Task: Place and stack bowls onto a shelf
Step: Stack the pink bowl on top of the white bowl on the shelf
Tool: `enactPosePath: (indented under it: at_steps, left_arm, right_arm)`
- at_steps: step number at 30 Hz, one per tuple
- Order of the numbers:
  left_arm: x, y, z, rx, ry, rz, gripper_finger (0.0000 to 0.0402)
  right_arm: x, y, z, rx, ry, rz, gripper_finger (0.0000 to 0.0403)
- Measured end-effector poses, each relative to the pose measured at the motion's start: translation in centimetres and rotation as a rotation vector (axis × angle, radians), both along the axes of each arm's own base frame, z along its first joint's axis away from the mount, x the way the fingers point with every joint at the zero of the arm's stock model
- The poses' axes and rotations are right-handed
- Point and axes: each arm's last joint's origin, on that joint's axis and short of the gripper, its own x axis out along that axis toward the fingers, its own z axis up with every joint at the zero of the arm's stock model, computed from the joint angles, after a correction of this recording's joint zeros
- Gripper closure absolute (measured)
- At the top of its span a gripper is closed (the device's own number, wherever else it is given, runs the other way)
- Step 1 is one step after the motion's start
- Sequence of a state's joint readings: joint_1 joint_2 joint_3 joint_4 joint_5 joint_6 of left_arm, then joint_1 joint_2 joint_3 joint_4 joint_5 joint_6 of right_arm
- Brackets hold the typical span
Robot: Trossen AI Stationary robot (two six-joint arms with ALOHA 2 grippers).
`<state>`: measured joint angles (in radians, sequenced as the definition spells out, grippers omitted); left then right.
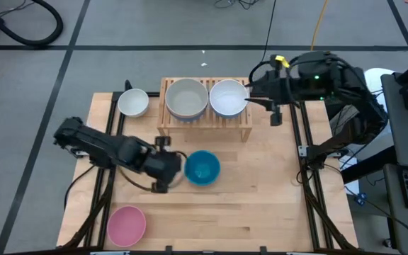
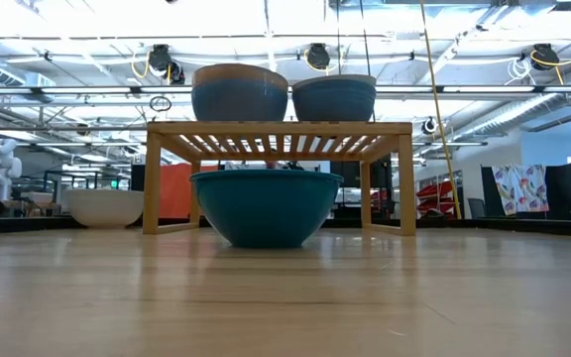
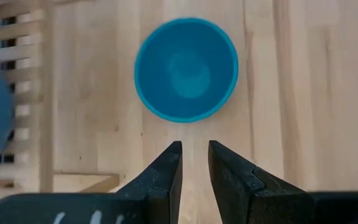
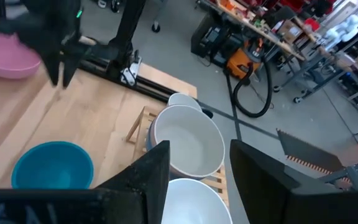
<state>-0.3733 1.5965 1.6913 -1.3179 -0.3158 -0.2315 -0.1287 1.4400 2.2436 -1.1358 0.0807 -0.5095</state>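
Bowls, high view: two large pale bowls sit side by side on the shelf at 12 o'clock on the table; the left shelf bowl looks greyish-white inside, the right shelf bowl whiter. A small white bowl stands on the table just beside the shelf, toward 10 o'clock. A teal bowl sits near the table's middle, and a pink bowl lies at 7 o'clock.
Left gripper, high view: the left gripper is well above the table at 9 o'clock of the teal bowl, just beside its rim.
Right gripper, high view: the right gripper hangs at 3 o'clock of the right shelf bowl, at its rim.
Low view: the teal bowl stands upright in front of the slatted light-wood shelf; both shelf bowls show blue outsides, the left one with a tan rim band. The white bowl rests on the table at 9 o'clock of the shelf.
Left wrist view: the teal bowl is round, glossy and empty; the left gripper's fingers have a narrow gap, hold nothing, and stop short of the bowl.
Right wrist view: the right gripper's fingers are part open and empty above the two shelf bowls; the teal and pink bowls lie farther off.
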Motion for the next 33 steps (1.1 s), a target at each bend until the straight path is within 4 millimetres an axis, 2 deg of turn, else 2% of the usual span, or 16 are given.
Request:
enactPosePath:
  at_steps: [6,9,14,23,26,28,33]
  left_arm:
    - [3.7,-1.8,-4.2,-0.016,0.126,-0.183,0.0319]
    - [5.2,-2.3,-5.5,-0.042,0.126,-0.252,0.0319]
    - [6.7,-2.3,-6.1,-0.038,0.067,-0.313,0.0319]
    - [7.9,-1.0,-7.0,-0.078,0.077,-0.276,0.0319]
    - [8.3,-0.9,-7.6,-0.120,0.086,-0.217,0.0319]
    - [8.4,-0.9,-8.1,-0.152,0.108,-0.117,0.0319]
    - [6.8,-0.6,-8.3,-0.298,0.222,0.380,0.0319]
  right_arm:
    - [-1.3,0.2,0.5,-0.004,-0.028,0.001,0.0243]
    - [-1.8,0.2,0.6,-0.006,-0.023,0.003,0.0243]
    - [-2.3,0.3,0.5,-0.006,-0.008,0.004,0.0243]
    - [-3.3,0.4,0.1,0.002,0.053,0.005,0.0243]
    - [-3.5,0.5,0.1,0.002,0.056,0.005,0.0243]
    - [-3.7,0.5,0.2,0.001,0.053,0.005,0.0243]
    - [-4.2,0.6,0.4,-0.001,0.041,0.005,0.0243]
